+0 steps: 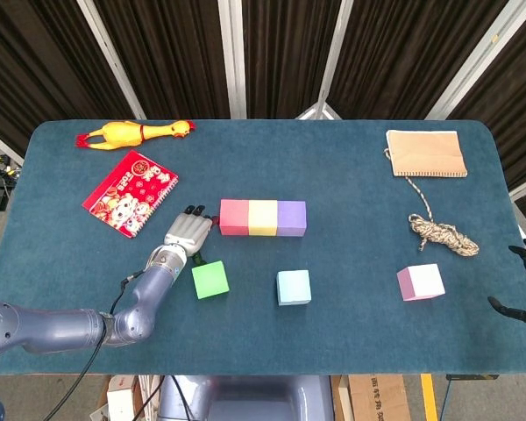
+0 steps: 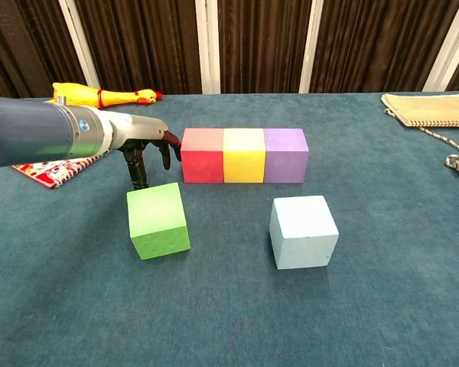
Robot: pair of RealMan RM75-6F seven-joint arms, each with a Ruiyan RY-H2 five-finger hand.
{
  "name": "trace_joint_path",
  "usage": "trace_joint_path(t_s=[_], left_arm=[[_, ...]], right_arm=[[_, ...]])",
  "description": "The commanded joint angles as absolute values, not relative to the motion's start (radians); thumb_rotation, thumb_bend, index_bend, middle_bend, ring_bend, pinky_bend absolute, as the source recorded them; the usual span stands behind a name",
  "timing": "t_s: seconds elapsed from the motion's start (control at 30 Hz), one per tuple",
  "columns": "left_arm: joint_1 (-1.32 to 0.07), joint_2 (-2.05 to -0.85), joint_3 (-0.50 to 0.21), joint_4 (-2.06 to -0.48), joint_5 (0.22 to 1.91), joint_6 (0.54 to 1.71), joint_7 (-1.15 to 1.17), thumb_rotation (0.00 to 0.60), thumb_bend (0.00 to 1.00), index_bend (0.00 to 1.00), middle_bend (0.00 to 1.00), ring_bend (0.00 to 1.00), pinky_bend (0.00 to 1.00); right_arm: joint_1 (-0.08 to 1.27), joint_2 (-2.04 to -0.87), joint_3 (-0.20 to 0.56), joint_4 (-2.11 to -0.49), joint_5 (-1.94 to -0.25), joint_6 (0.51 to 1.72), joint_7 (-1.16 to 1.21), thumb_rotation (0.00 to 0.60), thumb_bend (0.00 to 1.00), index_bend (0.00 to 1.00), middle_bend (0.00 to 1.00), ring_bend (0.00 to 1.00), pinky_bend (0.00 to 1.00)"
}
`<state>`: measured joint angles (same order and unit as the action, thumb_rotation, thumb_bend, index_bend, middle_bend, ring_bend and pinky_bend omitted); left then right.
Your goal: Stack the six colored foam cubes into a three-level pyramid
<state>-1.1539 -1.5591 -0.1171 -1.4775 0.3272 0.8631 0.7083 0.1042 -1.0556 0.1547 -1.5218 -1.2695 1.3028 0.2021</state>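
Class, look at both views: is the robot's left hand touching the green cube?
Touching. The chest view shows the left hand behind the green cube, with its lowered thumb against the cube's back edge.

A table (image 1: pixel 351 342) covered in dark teal cloth fills both views under even light. Behind it hang dark brown pleated curtains (image 1: pixel 167 53), crossed by white metal poles (image 1: pixel 233 57) that lean at different angles. Below the near edge, cardboard boxes (image 1: pixel 377 399) sit on the floor
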Motion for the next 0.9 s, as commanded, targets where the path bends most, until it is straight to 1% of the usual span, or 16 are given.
trace_joint_path(t_s=[0.03, 0.2, 0.37, 0.5, 0.6, 0.67, 0.77, 0.9], left_arm=[[-1.154, -1.558, -0.116, -1.479, 0.327, 0.863, 0.707, 0.600, 0.14, 0.21, 0.24, 0.00, 0.00], [-1.156, -1.547, -0.108, -1.490, 0.336, 0.881, 0.718, 0.600, 0.14, 0.23, 0.24, 0.00, 0.00], [-1.150, -1.513, -0.113, -1.527, 0.336, 0.914, 0.718, 0.600, 0.15, 0.28, 0.24, 0.00, 0.00], [-1.139, -1.448, -0.138, -1.597, 0.352, 0.942, 0.696, 0.600, 0.16, 0.25, 0.23, 0.00, 0.00], [-1.120, -1.384, -0.172, -1.662, 0.388, 0.973, 0.654, 0.600, 0.16, 0.20, 0.21, 0.00, 0.00], [-1.106, -1.346, -0.187, -1.700, 0.411, 0.982, 0.628, 0.600, 0.16, 0.18, 0.19, 0.00, 0.00], [-1.071, -1.287, -0.209, -1.751, 0.494, 1.005, 0.568, 0.600, 0.17, 0.18, 0.18, 0.00, 0.00], [-1.015, -1.236, -0.215, -1.785, 0.621, 1.042, 0.494, 0.600, 0.20, 0.17, 0.18, 0.00, 0.00]], right_arm=[[0.103, -1.054, 0.155, -1.522, -1.269, 1.304, 0.203, 0.600, 0.18, 0.18, 0.10, 0.08, 0.02], [0.102, -1.054, 0.156, -1.520, -1.269, 1.306, 0.204, 0.600, 0.18, 0.18, 0.10, 0.08, 0.02], [0.103, -1.056, 0.155, -1.519, -1.268, 1.303, 0.200, 0.600, 0.18, 0.18, 0.10, 0.08, 0.02], [0.103, -1.054, 0.155, -1.521, -1.267, 1.303, 0.201, 0.600, 0.18, 0.18, 0.10, 0.08, 0.02], [0.103, -1.055, 0.154, -1.523, -1.268, 1.301, 0.199, 0.600, 0.18, 0.18, 0.10, 0.08, 0.02], [0.104, -1.055, 0.153, -1.524, -1.270, 1.299, 0.198, 0.600, 0.18, 0.18, 0.10, 0.08, 0.02], [0.106, -1.057, 0.151, -1.525, -1.269, 1.295, 0.193, 0.600, 0.18, 0.18, 0.10, 0.08, 0.02], [0.109, -1.060, 0.149, -1.526, -1.269, 1.291, 0.185, 0.600, 0.18, 0.18, 0.10, 0.08, 0.02]])
